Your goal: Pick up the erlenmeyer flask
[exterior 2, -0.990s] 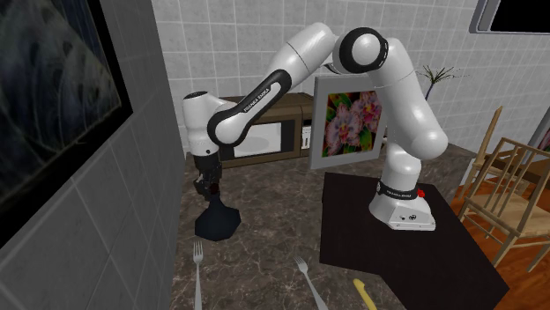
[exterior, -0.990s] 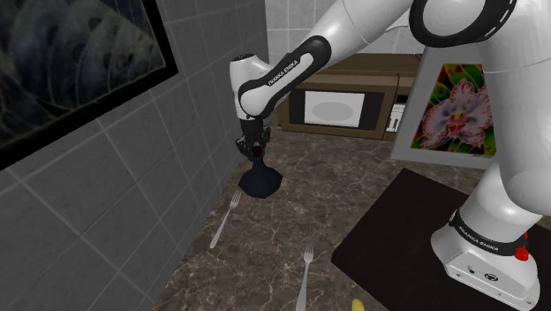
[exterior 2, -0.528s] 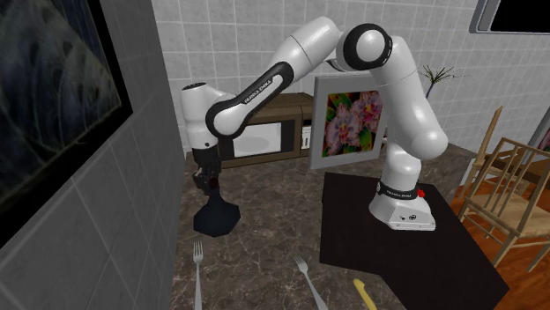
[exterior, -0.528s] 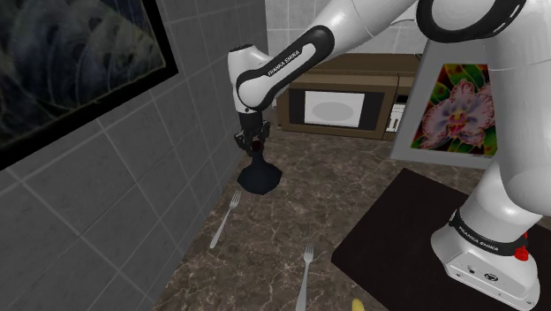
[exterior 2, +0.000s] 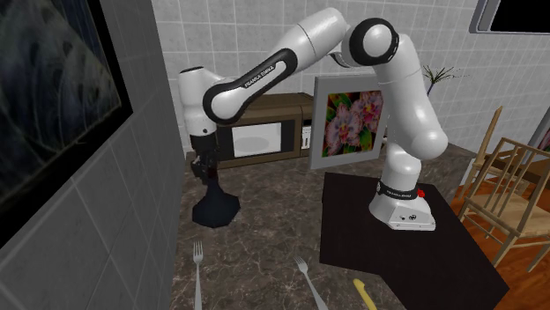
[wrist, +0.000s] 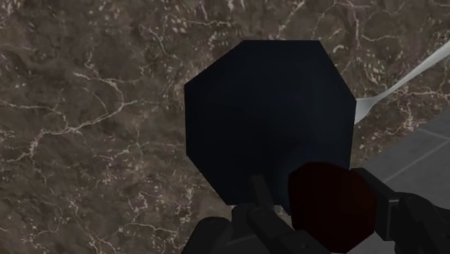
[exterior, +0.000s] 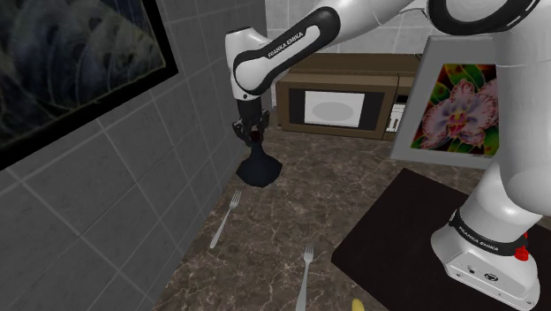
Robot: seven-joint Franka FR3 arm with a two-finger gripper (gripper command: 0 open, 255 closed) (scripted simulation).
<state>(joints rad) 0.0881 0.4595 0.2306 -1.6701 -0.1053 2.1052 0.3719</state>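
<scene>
Surface: bench (exterior: 353,194) of brown marbled stone with pale veins, glossy. Grey tiled wall (exterior: 132,177) runs along it and carries a dark framed picture (exterior: 71,62). In the shoulder view, taken from the flask: a microwave (exterior: 334,108) in a brown casing at 2 o'clock, the black stand (exterior: 415,238) at 4 o'clock, and a framed flower print (exterior: 455,106) above the stand. Two pale forks lie flat on the stone, one (exterior: 224,221) at 7 o'clock and the other (exterior: 305,274) at 5 o'clock. Wooden chairs (exterior 2: 511,202) stand at the second exterior view's right.

Erlenmeyer flask (exterior: 259,168): near the tiled wall, between the microwave and the forks, upright. I cannot tell whether its base touches the stone. It is very dark navy, almost black, and matte. The base is wide and faceted, roughly octagonal seen from above, tapering to a narrow neck. The mouth is dark red in the wrist view.

Pincer (exterior: 253,140): points straight down, fingers (wrist: 259,213) closed in on the neck, one on each side of the red mouth, clasping it.
</scene>
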